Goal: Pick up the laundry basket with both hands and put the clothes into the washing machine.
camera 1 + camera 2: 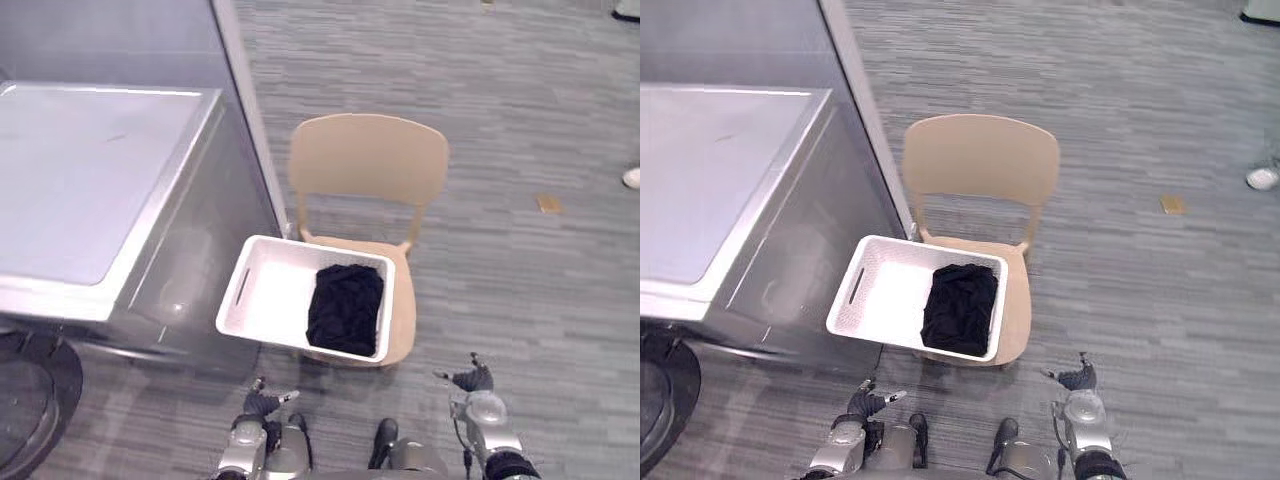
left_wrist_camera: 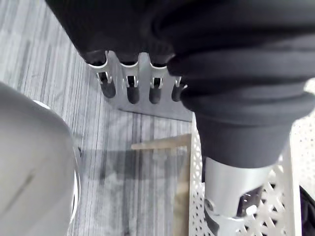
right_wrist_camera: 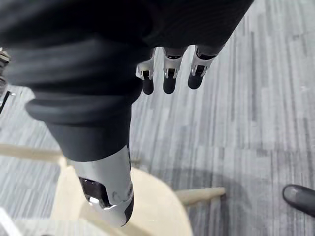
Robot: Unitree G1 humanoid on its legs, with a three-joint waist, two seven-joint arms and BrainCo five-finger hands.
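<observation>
We are only beginning. The laundry basket [image 1: 270, 300], holding black clothes [image 1: 345, 308], is sitting on the chair [image 1: 368, 160] mid-frame beside the washing machine [image 1: 90, 180]. Our left hand [image 1: 262, 403] and right hand [image 1: 474, 381] are hovering at the bottom edge, fingers relaxed, gripping nothing.

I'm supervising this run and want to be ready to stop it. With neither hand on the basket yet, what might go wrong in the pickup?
1. The laundry basket overhangs the chair seat toward the washing machine; a nudge from the left hand might tip it off.
2. The black clothes lie at its right end, so the lift could sag there unless the right hand grips firmly.
</observation>
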